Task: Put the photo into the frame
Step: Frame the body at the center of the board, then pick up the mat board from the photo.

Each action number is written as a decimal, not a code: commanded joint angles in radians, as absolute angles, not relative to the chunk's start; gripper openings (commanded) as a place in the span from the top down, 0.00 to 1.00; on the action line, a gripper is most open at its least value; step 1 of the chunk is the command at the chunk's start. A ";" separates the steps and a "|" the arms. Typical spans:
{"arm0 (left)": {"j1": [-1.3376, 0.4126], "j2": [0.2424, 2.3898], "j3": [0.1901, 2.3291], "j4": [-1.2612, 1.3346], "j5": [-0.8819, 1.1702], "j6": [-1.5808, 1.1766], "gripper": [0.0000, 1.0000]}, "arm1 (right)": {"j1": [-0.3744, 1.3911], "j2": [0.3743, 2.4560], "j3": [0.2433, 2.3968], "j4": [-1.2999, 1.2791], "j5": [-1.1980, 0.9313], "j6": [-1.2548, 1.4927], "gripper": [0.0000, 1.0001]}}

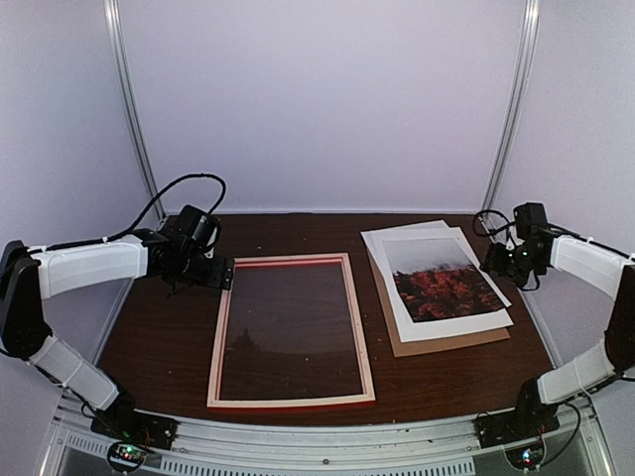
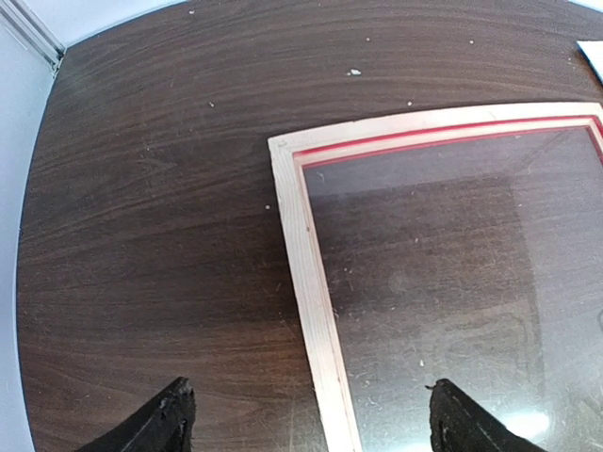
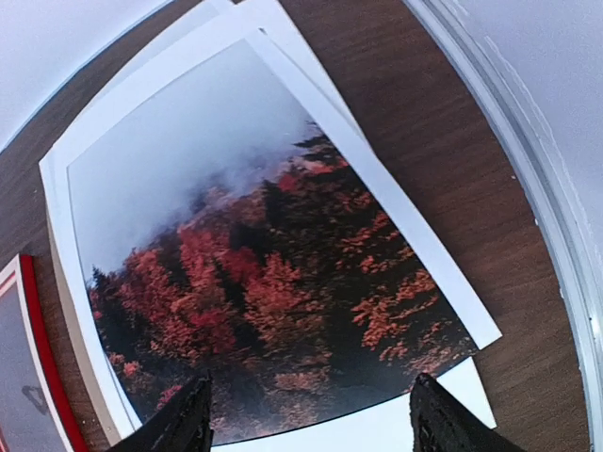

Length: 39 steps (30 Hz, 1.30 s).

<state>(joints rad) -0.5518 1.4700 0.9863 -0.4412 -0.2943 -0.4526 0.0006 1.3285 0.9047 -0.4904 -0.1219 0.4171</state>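
Dark wood-grain table (image 1: 159, 337), pale walls all round. Frame (image 1: 222, 332) lies flat at centre-left, pale back up, red lip inside, glazing in place. Photo (image 1: 442, 283) lies face up, well apart to the right, topmost on a white mat board (image 1: 402, 234) and a brown backing board (image 1: 446, 344).

Left gripper (image 2: 309, 391) hovers over the frame's far-left corner, fingers spread wide, empty. Right gripper (image 3: 311, 381) hovers over the photo's foliage end, fingers apart, empty.

Likely step: lifting the photo. Best to pinch only its white border, taking 1 sheet and not the mat. Keep it flat. It probably needs turning face down onto the glazing.

No brand, label or writing legible.
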 commanded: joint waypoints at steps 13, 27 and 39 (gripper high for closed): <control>-0.557 1.431 0.931 -0.388 -0.212 -0.437 0.13 | -0.373 1.607 0.883 -0.396 -0.375 0.364 0.36; -0.557 1.440 0.928 -0.384 -0.200 -0.436 0.13 | -0.393 1.689 0.883 -0.351 -0.480 0.371 0.47; -0.558 1.446 0.931 -0.385 -0.184 -0.439 0.13 | -0.393 1.598 0.859 -0.369 -0.477 0.354 0.70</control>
